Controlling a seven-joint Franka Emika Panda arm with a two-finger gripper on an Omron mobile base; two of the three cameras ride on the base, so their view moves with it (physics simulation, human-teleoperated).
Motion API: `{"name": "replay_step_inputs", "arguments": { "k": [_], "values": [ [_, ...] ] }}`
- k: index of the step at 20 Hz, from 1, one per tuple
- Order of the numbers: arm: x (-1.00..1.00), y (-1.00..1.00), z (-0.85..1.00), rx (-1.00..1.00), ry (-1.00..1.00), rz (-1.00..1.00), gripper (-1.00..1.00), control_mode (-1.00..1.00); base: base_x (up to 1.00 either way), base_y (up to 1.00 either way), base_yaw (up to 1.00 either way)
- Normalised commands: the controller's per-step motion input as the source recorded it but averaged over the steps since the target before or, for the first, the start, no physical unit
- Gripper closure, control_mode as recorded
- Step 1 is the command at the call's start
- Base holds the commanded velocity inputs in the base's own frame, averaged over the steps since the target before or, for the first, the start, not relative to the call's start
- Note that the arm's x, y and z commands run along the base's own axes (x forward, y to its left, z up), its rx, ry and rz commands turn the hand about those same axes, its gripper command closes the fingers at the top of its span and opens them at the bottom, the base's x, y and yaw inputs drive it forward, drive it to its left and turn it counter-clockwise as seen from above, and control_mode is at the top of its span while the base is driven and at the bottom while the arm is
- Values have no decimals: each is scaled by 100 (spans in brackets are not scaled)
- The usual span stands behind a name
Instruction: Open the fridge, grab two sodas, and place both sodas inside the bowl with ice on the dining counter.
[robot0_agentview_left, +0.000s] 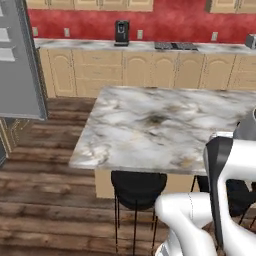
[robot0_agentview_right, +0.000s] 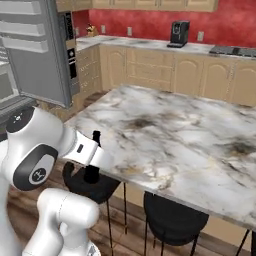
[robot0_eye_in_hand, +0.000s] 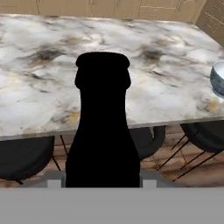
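Observation:
A dark soda bottle (robot0_eye_in_hand: 103, 127) stands upright in the middle of the hand view, with my gripper (robot0_eye_in_hand: 103, 180) shut around its lower body. In the right base view the same soda (robot0_agentview_right: 93, 170) shows beside the near left edge of the dining counter (robot0_agentview_right: 180, 135), partly hidden behind my forearm. The marble dining counter (robot0_eye_in_hand: 52, 78) lies ahead of and below the bottle's cap. The rim of the pale bowl with ice (robot0_eye_in_hand: 218, 78) sits on the counter at the far right. The fridge (robot0_agentview_left: 17, 60) has its grey door (robot0_agentview_right: 40, 55) swung open at the left.
Black stools (robot0_agentview_left: 137, 187) (robot0_agentview_right: 172, 217) stand under the counter's near edge. Tan cabinets (robot0_agentview_left: 150, 70) with a grey worktop run along the red back wall, carrying a black coffee machine (robot0_agentview_left: 121, 32) and a hob (robot0_agentview_left: 175, 46). The floor is wood.

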Motion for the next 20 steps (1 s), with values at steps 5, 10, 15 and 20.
{"name": "replay_step_inputs", "arguments": {
  "k": [5, 10, 15, 20],
  "values": [
    [0, 0, 0, 0, 0, 0, 100, 100, -49, -99, -30],
    [0, 0, 0, 0, 0, 0, 100, 100, -49, -91, -31],
    [0, 0, 0, 0, 0, 0, 100, 100, -6, -82, -26],
    [0, 0, 0, 0, 0, 0, 100, 100, 34, -67, -11]
  ]
}}
